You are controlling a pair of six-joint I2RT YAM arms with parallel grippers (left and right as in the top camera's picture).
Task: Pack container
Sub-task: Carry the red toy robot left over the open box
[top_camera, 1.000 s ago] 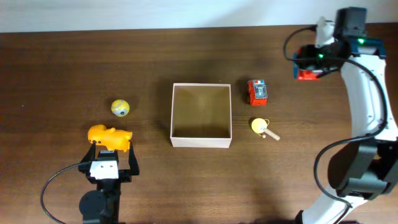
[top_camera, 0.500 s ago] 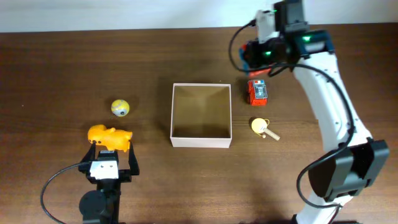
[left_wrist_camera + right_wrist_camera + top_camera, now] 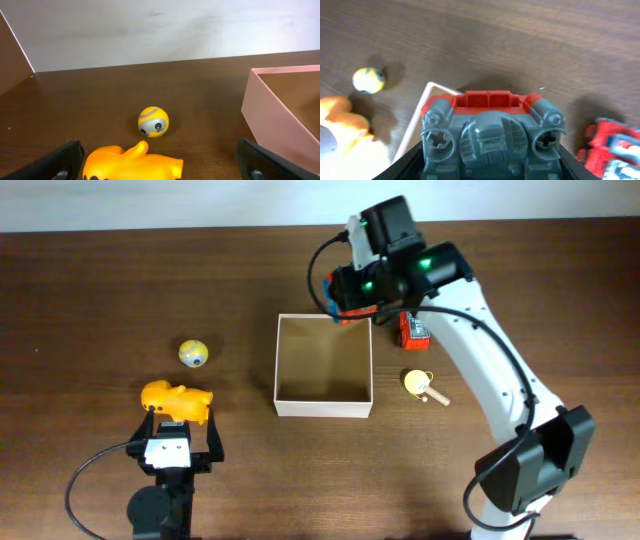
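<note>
The container (image 3: pixel 323 408) is a square white-walled box with a tan inside, standing at the table's middle; its wall also shows in the left wrist view (image 3: pixel 272 125) and its rim in the right wrist view (image 3: pixel 412 125). My right gripper (image 3: pixel 350 298) hangs over the box's back edge, shut on a red and grey toy (image 3: pixel 490 135) that fills the space between its jaws (image 3: pixel 487 167). My left gripper (image 3: pixel 181 442) stands open at the front left, with an orange toy (image 3: pixel 177 400) just ahead of it and partly between its fingers (image 3: pixel 67 160).
A yellow ball with a face (image 3: pixel 194 353) lies left of the box, beyond the orange toy (image 3: pixel 132 162). Right of the box lie a red toy (image 3: pixel 413 328) and a small yellow toy with a stick (image 3: pixel 420 384).
My right arm has swung left from the far right edge to the box's back edge, carrying the red and grey toy. The left arm has not moved.
</note>
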